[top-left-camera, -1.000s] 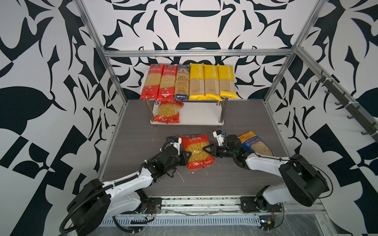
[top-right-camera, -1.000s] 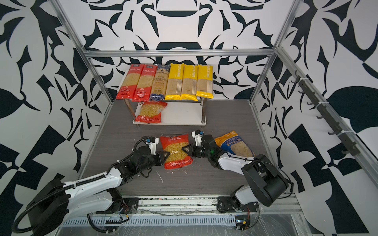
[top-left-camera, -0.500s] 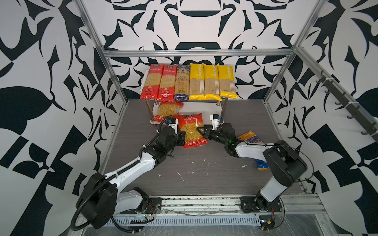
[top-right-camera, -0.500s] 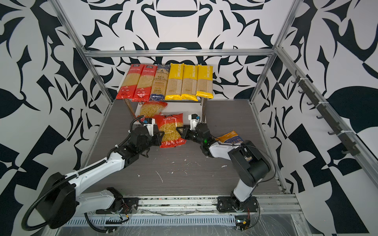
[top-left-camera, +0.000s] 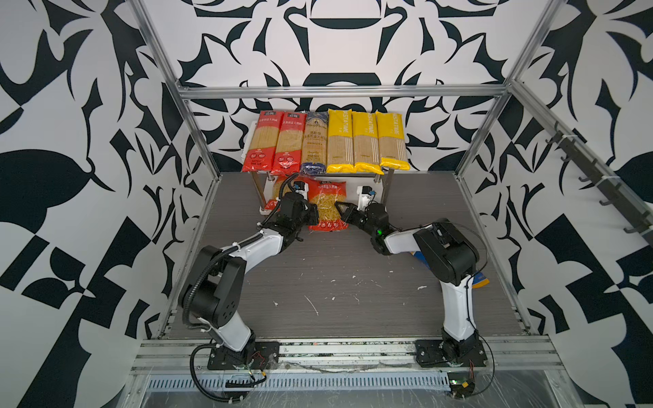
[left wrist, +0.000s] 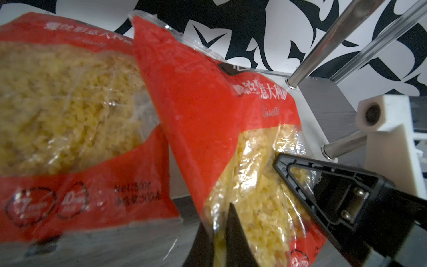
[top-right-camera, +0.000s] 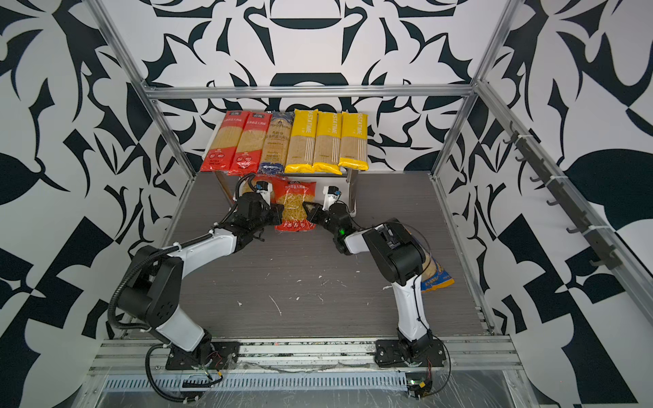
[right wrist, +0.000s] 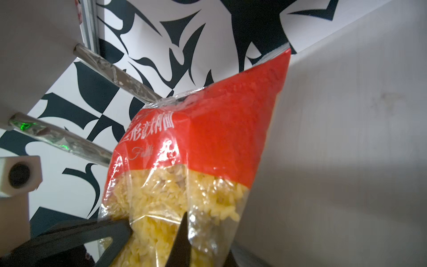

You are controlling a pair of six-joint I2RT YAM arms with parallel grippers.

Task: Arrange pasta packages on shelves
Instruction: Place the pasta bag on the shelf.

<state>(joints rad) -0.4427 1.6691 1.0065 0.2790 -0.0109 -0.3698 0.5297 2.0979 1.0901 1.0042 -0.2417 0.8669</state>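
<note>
I am holding one red fusilli bag (top-left-camera: 327, 205) with both hands. My left gripper (top-left-camera: 313, 217) is pinched tight on one side edge. My right gripper (top-left-camera: 340, 211) is pinched tight on the other side edge. The bag hangs between them, at the front of the rack (top-left-camera: 388, 182). Its top end pokes in between the two white boards. I cannot tell if its bottom end touches the table.

I think this bag is soft and floppy. It is thin, shiny plastic full of little loose twirls, so it will sag in the middle and could slip. It looks a bit heavy for one pinch. Holding both side edges keeps it flat. I should not squeeze hard on the pasta, because it may crack.

The top board is full. It holds two red spaghetti packs (top-left-camera: 279, 143), one dark-blue spaghetti pack (top-left-camera: 314, 141) and three yellow PASTATIME packs (top-left-camera: 364, 141), all side by side.

The lower board has another red fusilli bag (left wrist: 69, 104) on it, just beside the one I hold. There looks to be room next to it.

A blue-orange bag (top-right-camera: 436, 272) lies on the table, partly hidden by my right arm, well apart from the rack.
</note>
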